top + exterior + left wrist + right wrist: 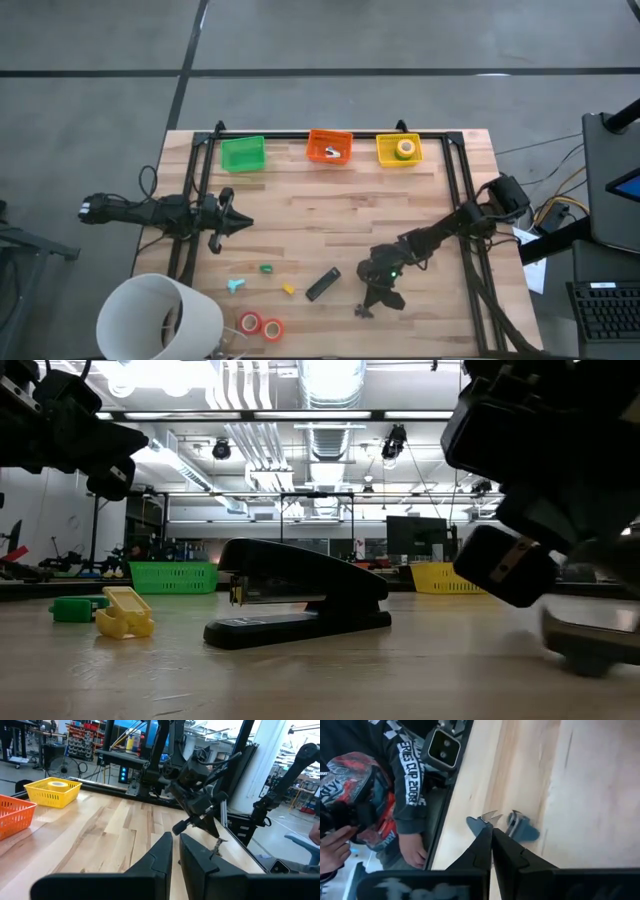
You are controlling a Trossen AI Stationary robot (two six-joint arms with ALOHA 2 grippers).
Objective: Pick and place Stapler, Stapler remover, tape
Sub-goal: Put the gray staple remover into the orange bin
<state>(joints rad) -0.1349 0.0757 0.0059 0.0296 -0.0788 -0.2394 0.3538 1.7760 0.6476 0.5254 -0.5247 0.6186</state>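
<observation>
The black stapler (322,285) (300,600) lies on the table near its near edge. The grey-blue stapler remover (363,311) (522,829) is to its right. My right gripper (383,296) (491,827) points down, shut, at the remover's middle. A green plastic piece (266,268), a yellow one (288,289) and two red-orange tape rolls lie left of the stapler. My left gripper (238,222) (175,842) hovers shut and empty at the table's left. My right gripper's shut fingertips (485,832) come from above to the stapler remover's middle, between its two wings (474,823). The fingers hide the spot, so I cannot tell whether they touch it.
Green (242,153), orange (329,147) and yellow (399,149) baskets line the far edge, the yellow one holding a tape roll. A teal piece (235,286) lies near the tapes. A white cylinder (160,318) stands at the near-left corner. A person's hand (412,852) shows just past the table edge beside the remover.
</observation>
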